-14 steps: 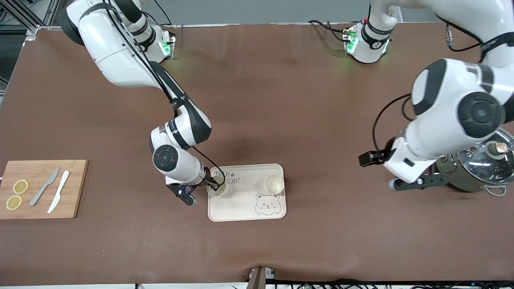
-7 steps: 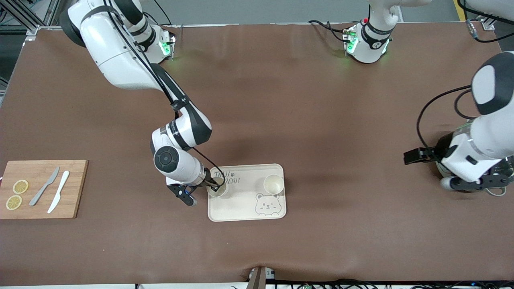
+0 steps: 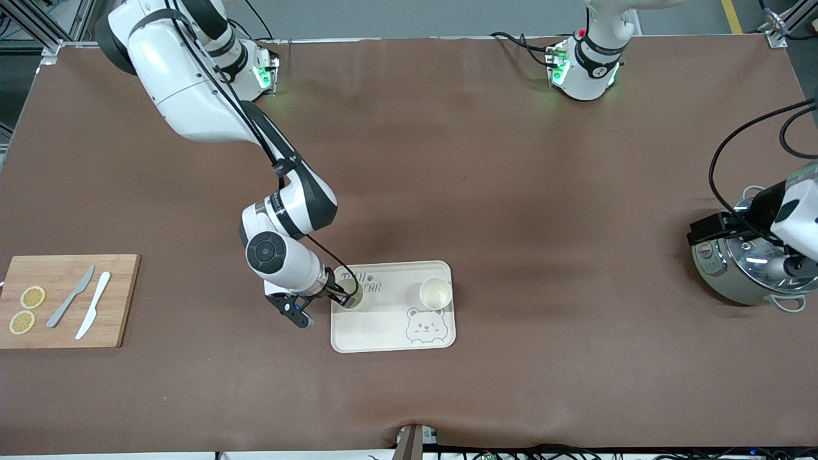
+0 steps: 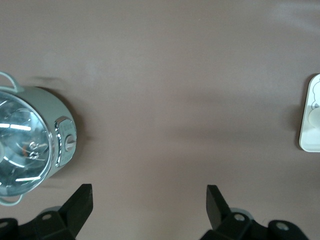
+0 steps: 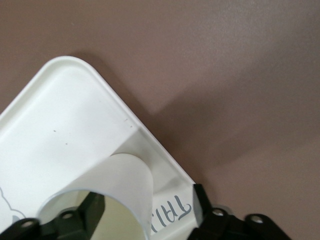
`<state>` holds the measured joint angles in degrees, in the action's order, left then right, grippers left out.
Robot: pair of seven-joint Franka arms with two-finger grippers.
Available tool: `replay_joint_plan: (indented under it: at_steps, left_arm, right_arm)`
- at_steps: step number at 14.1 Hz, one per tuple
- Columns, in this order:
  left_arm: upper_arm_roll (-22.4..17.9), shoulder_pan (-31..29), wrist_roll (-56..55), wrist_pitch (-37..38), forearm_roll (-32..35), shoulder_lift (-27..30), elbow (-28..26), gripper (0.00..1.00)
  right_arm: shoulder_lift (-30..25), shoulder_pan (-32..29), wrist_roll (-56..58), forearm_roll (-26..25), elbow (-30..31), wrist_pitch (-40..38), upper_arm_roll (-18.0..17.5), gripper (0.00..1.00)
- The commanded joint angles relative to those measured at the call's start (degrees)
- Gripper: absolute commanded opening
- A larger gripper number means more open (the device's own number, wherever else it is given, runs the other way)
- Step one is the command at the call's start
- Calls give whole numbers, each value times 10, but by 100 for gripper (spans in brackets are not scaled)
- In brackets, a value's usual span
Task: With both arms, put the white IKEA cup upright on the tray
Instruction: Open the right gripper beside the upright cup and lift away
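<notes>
On tray (image 3: 383, 332): two cups | pot (image 3: 744, 271) under left gripper (image 4: 149, 205)

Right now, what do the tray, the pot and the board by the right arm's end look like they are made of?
The tray: matte cream plastic or melamine, judging by its moulded rim and printed bear. The pot: smooth grey-green plastic or painted body, glass lid showing bright reflections. The cutting board: pale bamboo or wood, faint grain.
</notes>
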<state>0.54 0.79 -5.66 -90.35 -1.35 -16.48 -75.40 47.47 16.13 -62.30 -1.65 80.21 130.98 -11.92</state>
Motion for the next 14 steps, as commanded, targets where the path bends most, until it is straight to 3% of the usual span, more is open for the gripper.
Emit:
replay_joint_plan:
  at_steps: [1,7,11,14]
  left_arm:
    - [5,-3,8,-4,15,57,-62,100]
    - [6,-14,35,-4,15,81,-76,100]
    - [9,-14,47,-14,16,100,-92,100]
    - [9,-11,59,-17,28,94,-83,100]
  right_arm:
    - [-34,-1,6,-12,-3,-33,0,100]
    - [-192,-8,85,-3,-3,-249,-2,100]
    - [-349,-78,201,53,3,-431,-1,100]
    - [-472,-153,340,59,30,-531,3,100]
